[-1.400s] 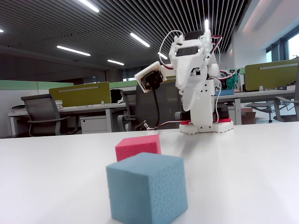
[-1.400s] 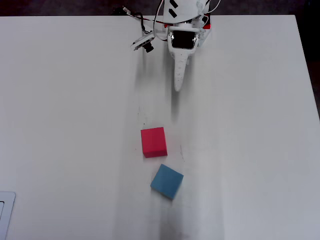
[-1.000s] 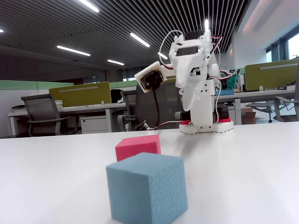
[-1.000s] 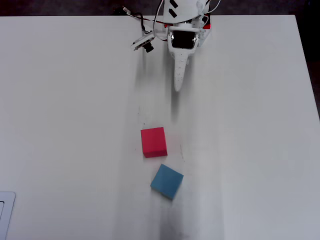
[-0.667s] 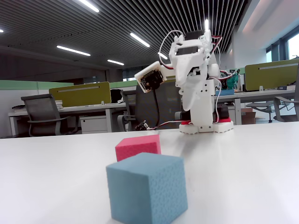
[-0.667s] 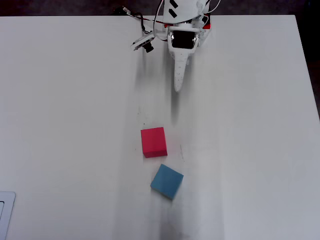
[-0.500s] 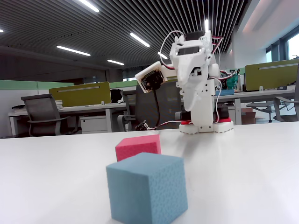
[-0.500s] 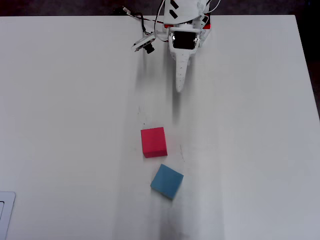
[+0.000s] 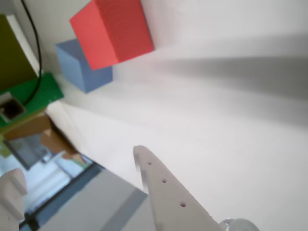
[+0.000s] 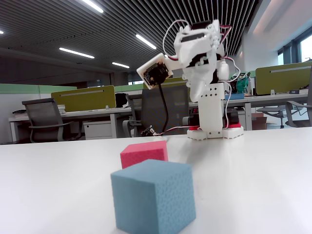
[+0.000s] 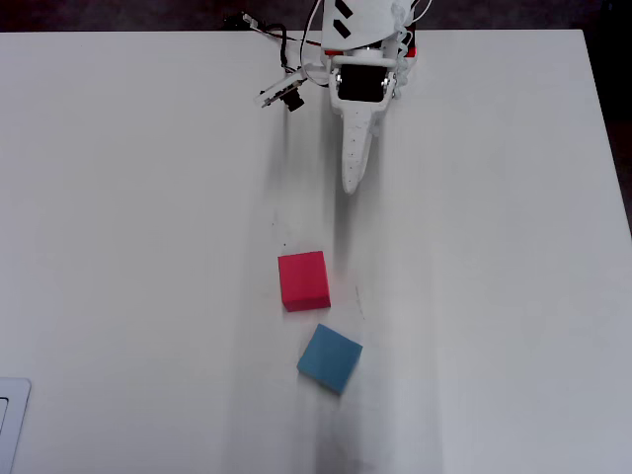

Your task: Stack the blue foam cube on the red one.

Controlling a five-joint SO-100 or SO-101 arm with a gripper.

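Blue cube [image 11: 330, 358] sits on the table just beyond the red cube [image 11: 303, 279], apart from it. It looks like light, squashy foam, so I'd pinch opposite flat faces gently. My gripper [image 11: 350, 182] is empty; whether it's parted, I cannot tell.

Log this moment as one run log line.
phase: start | tool: empty, near base, far from cubes | blue foam cube: on table | red cube: on table, apart from blue | stack: not done

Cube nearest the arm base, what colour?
Pinkish-red; the red cube shows best in the overhead view.
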